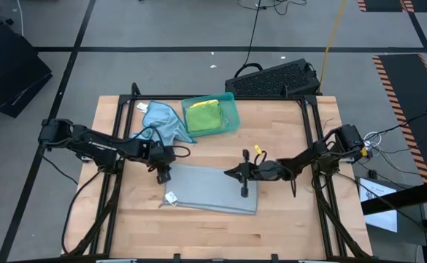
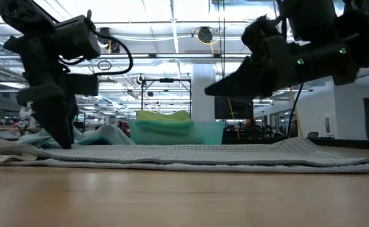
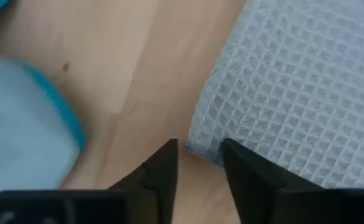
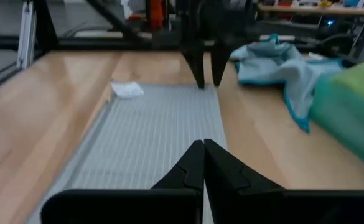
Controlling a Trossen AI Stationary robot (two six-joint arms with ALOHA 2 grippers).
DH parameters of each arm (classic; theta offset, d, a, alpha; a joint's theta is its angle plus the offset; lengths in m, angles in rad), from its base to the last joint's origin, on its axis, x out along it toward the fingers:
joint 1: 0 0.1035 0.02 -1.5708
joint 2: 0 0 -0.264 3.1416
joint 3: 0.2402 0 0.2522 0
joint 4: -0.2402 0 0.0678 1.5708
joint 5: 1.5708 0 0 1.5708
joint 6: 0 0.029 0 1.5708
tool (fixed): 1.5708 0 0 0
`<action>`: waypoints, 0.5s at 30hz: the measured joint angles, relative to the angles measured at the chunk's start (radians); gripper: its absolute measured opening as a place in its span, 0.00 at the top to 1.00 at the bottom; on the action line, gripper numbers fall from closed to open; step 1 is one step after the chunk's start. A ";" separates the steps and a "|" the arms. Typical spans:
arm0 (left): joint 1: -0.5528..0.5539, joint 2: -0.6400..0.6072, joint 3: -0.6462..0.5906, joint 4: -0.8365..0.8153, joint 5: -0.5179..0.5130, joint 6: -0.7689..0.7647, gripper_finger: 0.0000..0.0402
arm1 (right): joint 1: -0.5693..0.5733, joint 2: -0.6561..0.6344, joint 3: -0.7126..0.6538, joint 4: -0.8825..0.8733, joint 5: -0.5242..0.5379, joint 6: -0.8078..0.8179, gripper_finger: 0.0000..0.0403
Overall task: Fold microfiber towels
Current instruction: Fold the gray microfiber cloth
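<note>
On bare wood, the left tool straddles, part-open, the waffle-weave grey towel's corner; right tool shut.

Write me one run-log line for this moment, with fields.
step: folding grey towel | left gripper: open at towel corner | right gripper: shut, over towel | tray: holds folded towels

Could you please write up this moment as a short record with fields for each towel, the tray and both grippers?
grey towel: lies flat near the table's middle, white tag at one corner
light blue towel: crumpled, beside the tray
tray: teal tray at the far side of the table, holding a green towel with yellow showing at its far edge
left gripper: at the grey towel's corner, fingers apart on either side of its edge
right gripper: shut, over the grey towel's opposite end
table: wooden table
</note>
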 joint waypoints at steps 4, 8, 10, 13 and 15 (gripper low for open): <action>-0.006 -0.001 -0.011 0.004 -0.009 -0.018 0.81 | -0.003 0.009 0.043 -0.003 0.000 -0.019 1.00; -0.018 0.000 -0.010 0.043 -0.019 0.030 0.96 | -0.013 0.043 0.113 -0.003 0.000 -0.014 1.00; -0.029 0.000 0.005 0.045 -0.042 0.068 0.98 | -0.023 0.073 0.159 -0.006 0.000 0.014 1.00; -0.047 0.000 0.041 0.032 -0.087 0.120 0.98 | -0.042 0.115 0.261 -0.080 0.000 0.064 0.98; -0.059 0.000 0.074 0.005 -0.104 0.143 0.99 | -0.055 0.132 0.342 -0.209 -0.001 0.090 0.94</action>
